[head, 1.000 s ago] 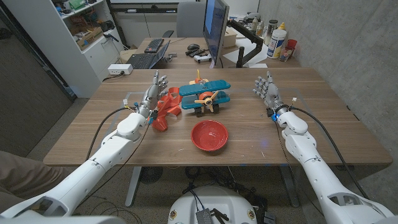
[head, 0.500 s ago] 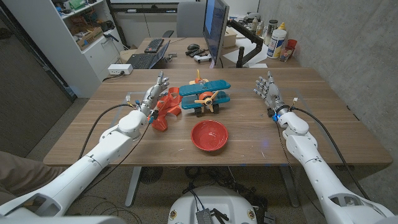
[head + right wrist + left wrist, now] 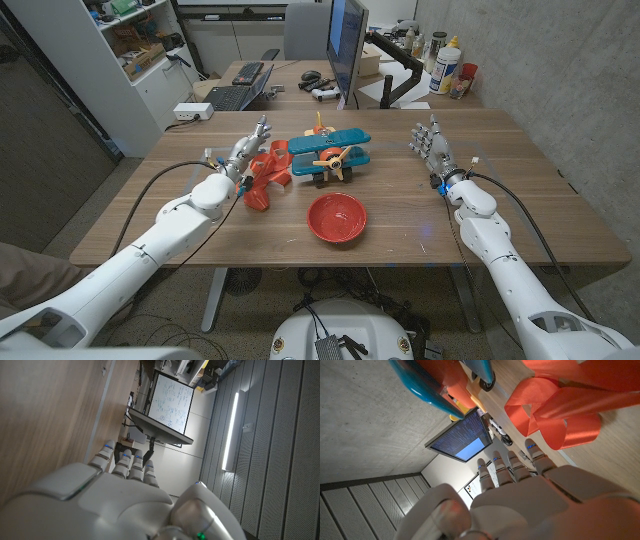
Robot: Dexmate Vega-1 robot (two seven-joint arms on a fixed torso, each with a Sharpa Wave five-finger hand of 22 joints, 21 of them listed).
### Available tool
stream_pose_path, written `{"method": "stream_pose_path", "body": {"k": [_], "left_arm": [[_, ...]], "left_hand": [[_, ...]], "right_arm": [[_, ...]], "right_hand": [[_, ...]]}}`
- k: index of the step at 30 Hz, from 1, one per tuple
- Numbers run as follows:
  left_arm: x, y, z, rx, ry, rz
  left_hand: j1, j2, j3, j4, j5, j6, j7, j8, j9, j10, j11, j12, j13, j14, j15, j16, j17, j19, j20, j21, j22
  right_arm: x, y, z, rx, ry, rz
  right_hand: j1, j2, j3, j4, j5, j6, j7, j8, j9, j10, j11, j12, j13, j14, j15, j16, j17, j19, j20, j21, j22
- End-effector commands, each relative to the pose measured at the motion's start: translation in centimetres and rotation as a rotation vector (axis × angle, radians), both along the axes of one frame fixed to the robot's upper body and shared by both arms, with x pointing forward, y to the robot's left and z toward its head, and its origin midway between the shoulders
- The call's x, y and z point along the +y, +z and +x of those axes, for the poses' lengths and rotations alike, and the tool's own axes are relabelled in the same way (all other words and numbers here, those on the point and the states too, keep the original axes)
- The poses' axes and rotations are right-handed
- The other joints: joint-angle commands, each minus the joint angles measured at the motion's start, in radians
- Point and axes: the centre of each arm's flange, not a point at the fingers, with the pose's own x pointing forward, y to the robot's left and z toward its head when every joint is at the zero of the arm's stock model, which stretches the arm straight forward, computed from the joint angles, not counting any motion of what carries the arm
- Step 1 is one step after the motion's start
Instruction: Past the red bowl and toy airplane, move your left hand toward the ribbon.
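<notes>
An orange-red ribbon bow (image 3: 266,172) lies on the table left of a teal toy airplane (image 3: 329,152). A red bowl (image 3: 336,217) sits nearer the front edge. My left hand (image 3: 243,153) stands at the ribbon's left side, fingers straight and apart, holding nothing; whether it touches the ribbon I cannot tell. In the left wrist view the fingers (image 3: 512,468) reach toward the ribbon's loops (image 3: 555,415), with the airplane (image 3: 445,385) beyond. My right hand (image 3: 431,146) stands upright at the table's right, fingers apart and empty, seen from its palm side in the right wrist view.
A monitor (image 3: 346,45), bottles (image 3: 447,65) and a keyboard (image 3: 247,73) sit on a desk behind the table. Shelving (image 3: 135,45) stands at the far left. A small connector is attached to my left wrist.
My left hand has shifted slightly farther from me and tilted toward the ribbon, its arm swinging left. The right hand, bowl, airplane and ribbon have stayed put.
</notes>
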Motion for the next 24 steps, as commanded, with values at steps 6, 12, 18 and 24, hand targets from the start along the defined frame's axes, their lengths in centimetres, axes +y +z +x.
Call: {"method": "stream_pose_path", "body": {"k": [6,12,18,24], "left_arm": [[-0.3,1.0,-1.4,-0.026,0.118,0.189],[-0.5,1.2,-1.9,-0.032,0.137,0.235],[-0.6,1.4,-2.3,-0.023,0.167,0.285],[-0.7,1.1,-2.1,-0.011,0.193,0.297]], "left_hand": [[0.011,-0.004,-0.006,-0.005,0.01,0.032,-0.003,0.01,0.003,0.038,-0.002,0.012,0.003,0.032,-0.066,0.014,0.002,0.046,-0.01,0.019,0.003],[0.01,-0.007,-0.008,-0.005,0.013,0.035,-0.003,0.009,0.003,0.039,-0.002,0.011,0.003,0.032,-0.072,0.013,0.002,0.06,-0.016,0.022,0.003],[0.01,-0.01,-0.01,-0.005,0.015,0.032,-0.004,0.005,0.003,0.041,-0.003,0.01,0.003,0.033,-0.074,0.012,0.002,0.07,-0.024,0.024,0.002],[0.01,-0.013,-0.012,-0.005,0.017,0.031,-0.004,0.003,0.003,0.042,-0.004,0.008,0.003,0.028,-0.075,0.009,0.002,0.057,-0.02,0.017,0.002]], "right_arm": [[0.5,0.2,0.2,0.001,-0.003,-0.018],[0.5,0.0,0.2,0.003,-0.006,-0.022],[0.7,-0.1,0.3,0.007,-0.003,-0.025],[1.1,0.0,0.4,0.007,0.005,-0.021]], "right_hand": [[0.006,0.016,0.0,0.006,0.004,0.009,0.0,0.006,0.002,0.007,0.003,0.004,0.004,-0.004,-0.005,0.001,0.003,-0.01,0.003,-0.002,0.003],[0.006,0.017,0.0,0.006,0.004,0.009,0.0,0.006,0.002,0.008,0.006,0.004,0.004,-0.005,-0.004,0.001,0.003,-0.011,0.004,-0.001,0.003],[0.006,0.017,0.0,0.006,0.005,0.009,0.0,0.006,0.002,0.005,0.003,0.003,0.004,-0.005,-0.003,0.001,0.003,-0.011,0.003,-0.001,0.003],[0.006,0.017,0.0,0.006,0.005,0.009,0.0,0.006,0.002,0.007,0.005,0.004,0.004,-0.005,-0.004,0.002,0.003,-0.012,0.003,0.0,0.003]]}}
